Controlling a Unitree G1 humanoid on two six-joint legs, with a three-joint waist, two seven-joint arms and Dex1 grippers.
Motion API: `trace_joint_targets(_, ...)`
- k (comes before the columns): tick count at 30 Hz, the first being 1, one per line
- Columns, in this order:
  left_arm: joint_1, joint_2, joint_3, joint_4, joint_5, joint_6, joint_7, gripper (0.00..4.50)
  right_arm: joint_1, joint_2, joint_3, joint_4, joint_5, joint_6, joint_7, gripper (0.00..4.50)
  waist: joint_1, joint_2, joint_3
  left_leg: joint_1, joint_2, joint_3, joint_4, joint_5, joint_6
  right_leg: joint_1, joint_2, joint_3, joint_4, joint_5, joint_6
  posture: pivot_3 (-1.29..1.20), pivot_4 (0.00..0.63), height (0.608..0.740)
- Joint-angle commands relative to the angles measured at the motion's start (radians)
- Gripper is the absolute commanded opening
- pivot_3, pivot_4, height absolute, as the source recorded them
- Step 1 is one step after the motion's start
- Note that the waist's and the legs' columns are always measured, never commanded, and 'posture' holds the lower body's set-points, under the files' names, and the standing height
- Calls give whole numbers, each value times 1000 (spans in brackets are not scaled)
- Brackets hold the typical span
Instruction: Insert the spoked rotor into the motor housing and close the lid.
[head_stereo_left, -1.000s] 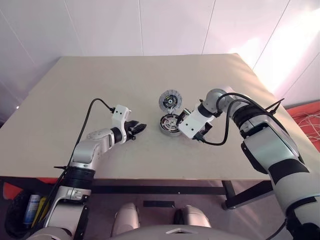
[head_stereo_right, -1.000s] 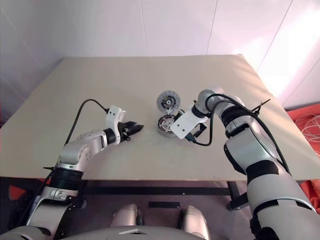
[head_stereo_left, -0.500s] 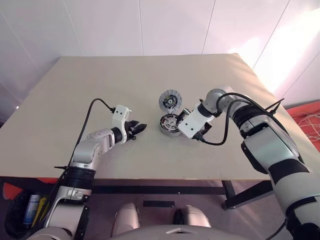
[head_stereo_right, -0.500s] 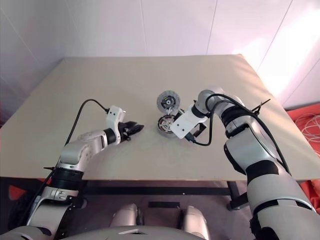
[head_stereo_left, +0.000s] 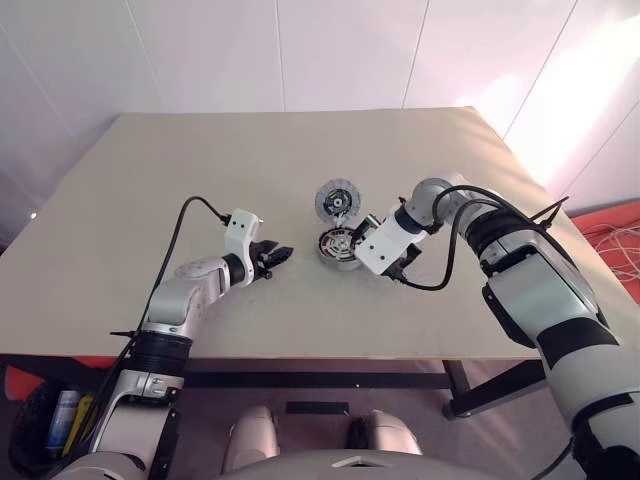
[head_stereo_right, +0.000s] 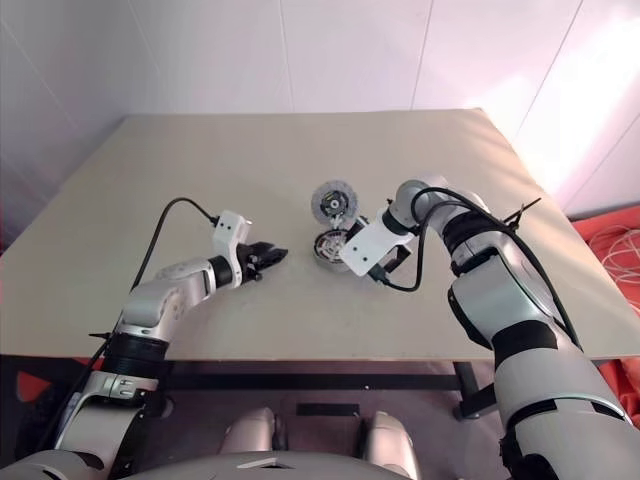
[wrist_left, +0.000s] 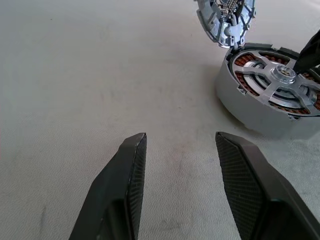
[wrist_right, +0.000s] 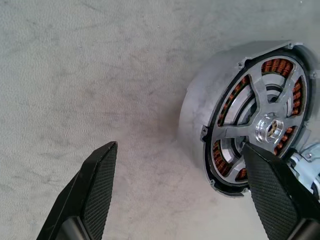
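Note:
The motor housing (head_stereo_left: 332, 260), a grey metal cup, sits at the table's middle. The spoked rotor (wrist_right: 270, 129) lies inside it, with copper windings showing between its silvery spokes. The lid (head_stereo_left: 338, 198) stands tilted up off the housing's far edge on its hinge, segmented face towards me. My right gripper (wrist_right: 179, 146) hangs open over the housing's right side; one finger (wrist_right: 272, 185) overlaps the rim near the hinge, the other is over bare table. My left gripper (wrist_left: 181, 136) is open and empty, a short way left of the housing (wrist_left: 240, 107) and pointing at it.
The beige table (head_stereo_left: 200, 160) is bare around the motor, with wide room on the left and at the back. Its front edge runs close behind both forearms. A black bag with a bottle (head_stereo_left: 62, 415) sits on the floor at lower left.
The lid and housing have shifted slightly left together. The right gripper has edged slightly toward the housing. The left arm has kept still.

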Motion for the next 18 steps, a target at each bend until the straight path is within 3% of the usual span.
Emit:
trace_joint_targets(1, -26, -1, 11, -9, 6, -24, 4, 2320, -37, -6, -4, -15, 0, 10, 9, 4485, 0, 0, 0, 0, 0, 0, 0, 0, 0, 0, 0, 0, 0, 0, 0, 0, 0, 740)
trace_joint_targets(13, -29, -4, 13, 2, 13, -29, 3, 2320, -29, -13, -13, -23, 21, -3, 73, 4485, 2, 0, 0, -1, 0, 0, 0, 0, 0, 0, 0, 0, 0, 0, 0, 0, 0, 740)
trace_joint_targets(16, -30, -4, 13, 4, 14, -30, 3, 2320, -31, -19, -20, -19, 40, -5, 130, 3899, 2, 0, 0, -1, 0, 0, 0, 0, 0, 0, 0, 0, 0, 0, 0, 0, 0, 740)
trace_joint_targets(18, -30, -4, 13, 4, 13, -30, 2, 2320, -30, -16, -28, -28, 48, -3, 120, 3218, 3, 0, 0, -1, 0, 0, 0, 0, 0, 0, 0, 0, 0, 0, 0, 0, 0, 740)
